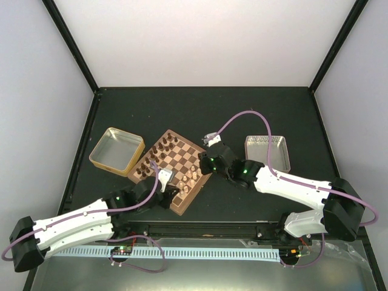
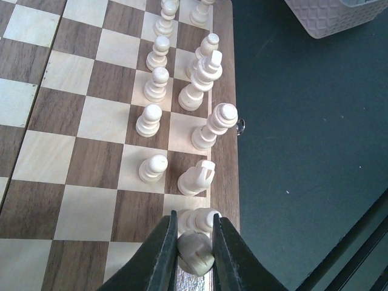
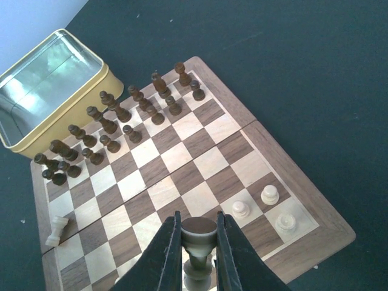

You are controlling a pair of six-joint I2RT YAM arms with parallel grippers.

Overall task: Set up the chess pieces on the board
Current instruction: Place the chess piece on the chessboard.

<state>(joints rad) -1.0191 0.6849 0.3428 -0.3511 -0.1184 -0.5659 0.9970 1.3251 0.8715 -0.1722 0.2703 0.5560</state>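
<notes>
Your left pincer [image 2: 194,239] clamps a pale piece [image 2: 195,254], axis unclear. Your right pincer [image 3: 198,227] grips a second piece [image 3: 199,237] upright, head up, at the board [image 3: 182,154]'s pale end.

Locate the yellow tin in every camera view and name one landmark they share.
Top view: yellow tin left of centre, beside the chessboard's left edge.
Left wrist: not in it.
Right wrist: upper left, behind the dark pieces.
Shared landmark: the chessboard, visible in all three.
</notes>
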